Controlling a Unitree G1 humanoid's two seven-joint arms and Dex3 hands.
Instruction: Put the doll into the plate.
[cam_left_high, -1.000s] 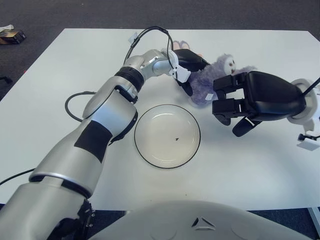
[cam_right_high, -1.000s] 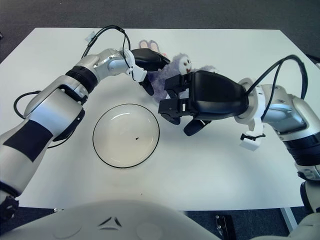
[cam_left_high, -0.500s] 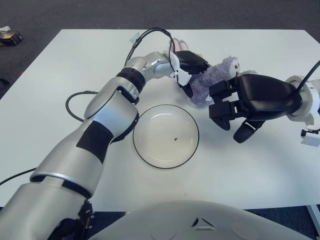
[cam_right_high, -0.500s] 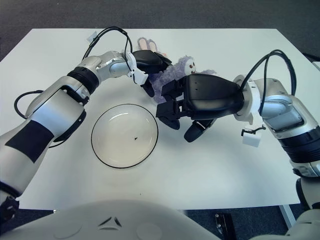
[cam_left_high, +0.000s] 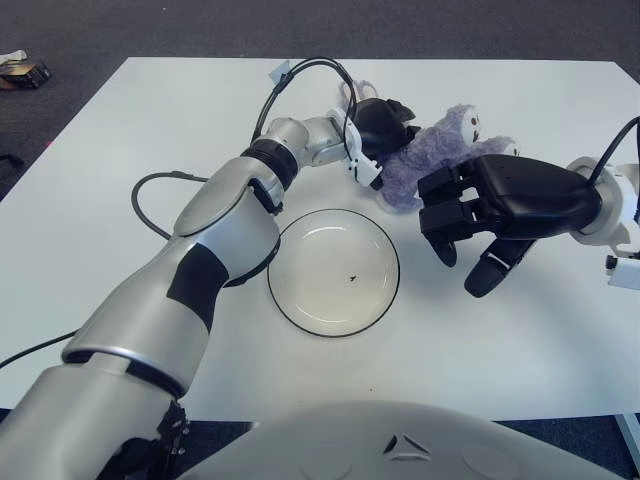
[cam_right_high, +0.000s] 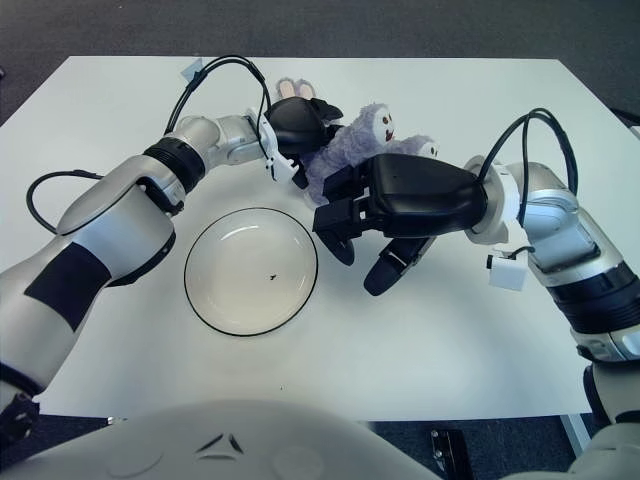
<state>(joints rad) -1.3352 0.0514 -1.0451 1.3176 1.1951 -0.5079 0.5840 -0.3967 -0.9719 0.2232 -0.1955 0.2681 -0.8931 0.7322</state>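
- While one white table (cam_left_high: 150, 130) is filling most of the frame, one purple doll (cam_left_high: 425, 152) is being shown lying on it in the upper middle, above and to the right of the plate and outside its rim.
- One round plate (cam_left_high: 285, 300), pale with a dark rim, is being seen on the table at the centre of the frame; only a tiny dark speck is being shown inside it.
- One left hand (cam_left_high: 380, 130) is being held at the upper middle, at the doll's left side, its dark fingers being nearly spread against the plush; whether the doll is truly being pinched cannot be told.
- One right hand (cam_right_high: 385, 215) is being held at the middle right, just below and partly in front of the doll, with its fingers (cam_right_high: 338, 215) being mostly curled and pointed towards the plate, nothing being gripped between them.
- Two silver arms are being seen: the left one is being stretched from the lower left up to the doll, the right one is entering from the right edge.
- One black cable (cam_left_high: 150, 205) is being looped on the table at the left, beside the left arm.
- Dark carpet (cam_left_high: 300, 25) is being shown beyond the table along the top of the frame.
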